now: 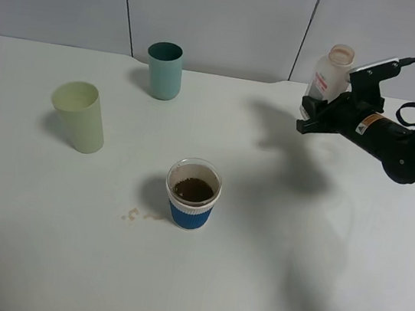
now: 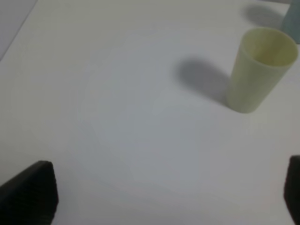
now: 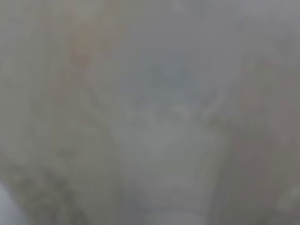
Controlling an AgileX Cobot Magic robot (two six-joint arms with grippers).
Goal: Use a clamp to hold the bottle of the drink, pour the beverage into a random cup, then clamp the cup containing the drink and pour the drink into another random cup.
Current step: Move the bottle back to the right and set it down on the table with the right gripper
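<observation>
Bottle upright, pinched low by the right gripper; left gripper jaws spread wide; brown drink in the blue-sleeved cup.

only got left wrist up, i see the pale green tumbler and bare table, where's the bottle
Observer: The bottle is at the far right, upright, in the shut jaws of the right gripper.
Operator: ok and is there drink in any cup
Observer: Yes, the blue-sleeved cup near the middle of the table holds dark brown beverage.
</observation>
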